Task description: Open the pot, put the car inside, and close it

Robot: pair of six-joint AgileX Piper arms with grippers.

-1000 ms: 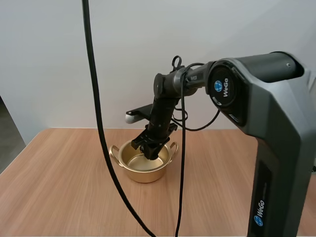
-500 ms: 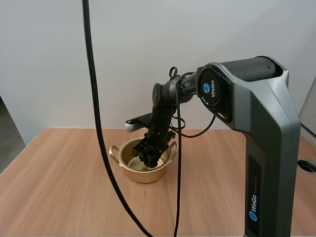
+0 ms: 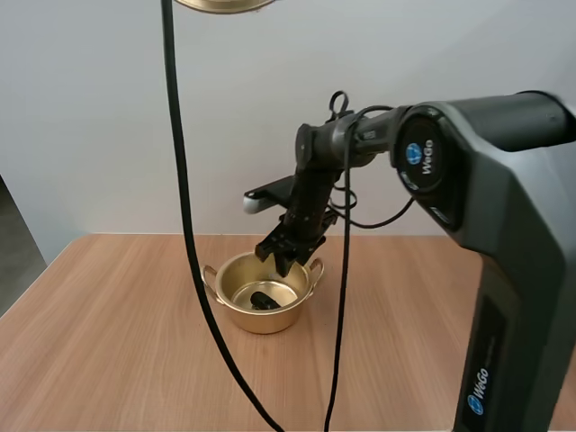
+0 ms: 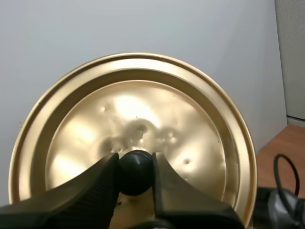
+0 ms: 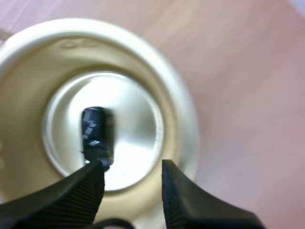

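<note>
The gold pot (image 3: 261, 313) stands open on the wooden table, and a small black car (image 3: 264, 301) lies on its bottom. From the right wrist view the car (image 5: 96, 133) rests inside the pot (image 5: 176, 95), just beyond my fingers. My right gripper (image 3: 281, 257) hovers above the pot's far rim, open and holding nothing. The gold lid (image 4: 128, 124) is held up high, its edge (image 3: 225, 4) showing at the top of the high view. My left gripper (image 4: 136, 174) is shut on the lid's black knob (image 4: 136, 171).
Bare wooden table (image 3: 108, 360) spreads around the pot on all sides. A white wall stands behind it. My right arm's big grey link (image 3: 513, 297) fills the right side of the high view.
My right gripper was down inside the pot; it has let go of the car and risen above the rim. The car now lies on the pot's bottom.
</note>
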